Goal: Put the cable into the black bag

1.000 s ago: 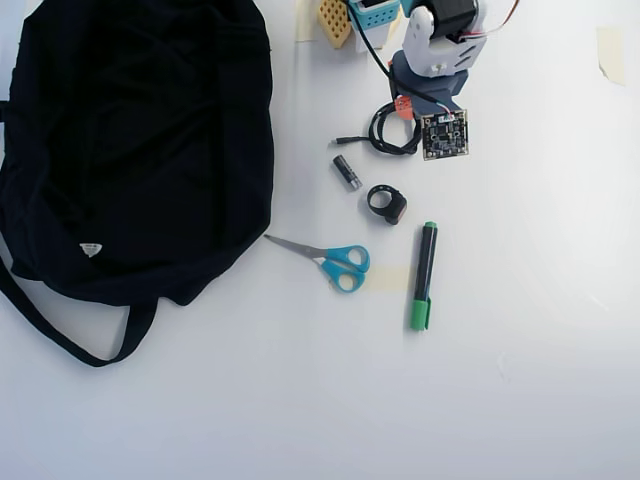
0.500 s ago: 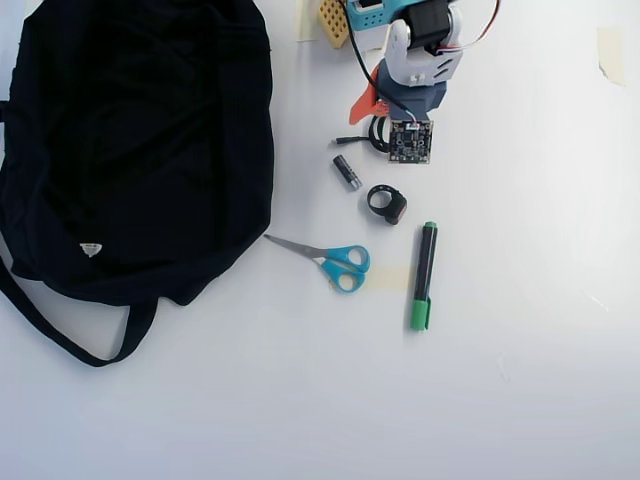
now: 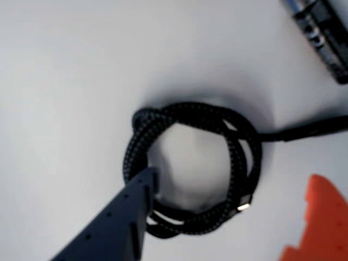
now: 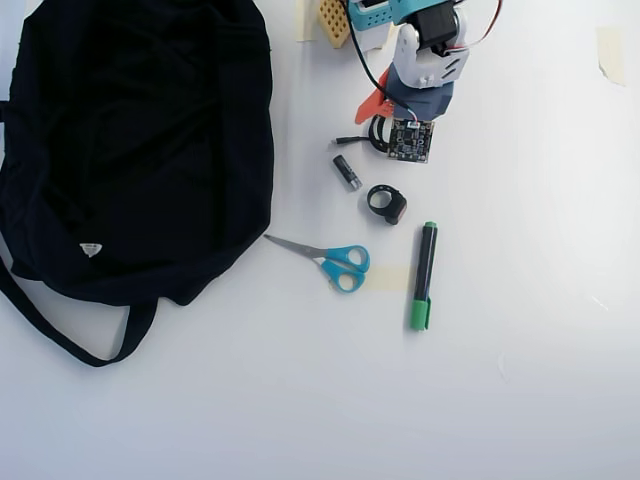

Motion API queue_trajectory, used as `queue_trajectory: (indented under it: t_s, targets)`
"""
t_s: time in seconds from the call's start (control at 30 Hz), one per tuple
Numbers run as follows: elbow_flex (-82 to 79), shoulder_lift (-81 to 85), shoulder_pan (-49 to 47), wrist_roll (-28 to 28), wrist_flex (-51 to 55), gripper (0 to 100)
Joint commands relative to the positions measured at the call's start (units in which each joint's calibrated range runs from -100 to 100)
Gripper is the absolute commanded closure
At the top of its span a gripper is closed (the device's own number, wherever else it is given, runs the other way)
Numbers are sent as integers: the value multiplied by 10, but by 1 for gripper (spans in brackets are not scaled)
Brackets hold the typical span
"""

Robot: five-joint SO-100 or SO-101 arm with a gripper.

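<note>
From my wrist view, the nearest thing is the dark blue finger (image 3: 117,223) of the gripper (image 3: 228,215), rising from the bottom edge with its tip resting at the lower left rim of the coiled black braided cable (image 3: 193,168). The orange finger (image 3: 321,223) sits at the lower right, outside the coil, so the jaws stand wide with most of the coil between them and nothing clamped yet. The cable lies flat on the white table (image 3: 65,81), wound into a loose ring with a knot-like twist at its upper left, a small metal plug tip showing at the lower right, and one loose end trailing off to the right edge. Beyond it, in the upper right corner, I can see part of a dark cylindrical object (image 3: 321,32) (too blurred to name).

In the overhead view the arm (image 4: 425,55) hangs over the cable (image 4: 362,140), hiding most of it. Just below lie a small dark cylinder (image 4: 347,172) and a black ring-shaped piece (image 4: 386,203), then blue-handled scissors (image 4: 325,260) and a green-capped marker (image 4: 423,275). The black bag (image 4: 140,140) is spread across the left of the table, well apart from the cable, its strap looping out at the lower left.
</note>
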State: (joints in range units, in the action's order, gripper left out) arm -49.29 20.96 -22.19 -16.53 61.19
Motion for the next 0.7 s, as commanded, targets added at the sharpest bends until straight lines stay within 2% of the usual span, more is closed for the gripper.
queue_trajectory:
  t_s: [0.0, 0.3, 0.67]
  targets:
    - [-3, 6, -5, -8, -7, 58]
    - [-25, 6, 11, -8, -16, 57]
    - [-112, 5, 9, -15, -143, 57]
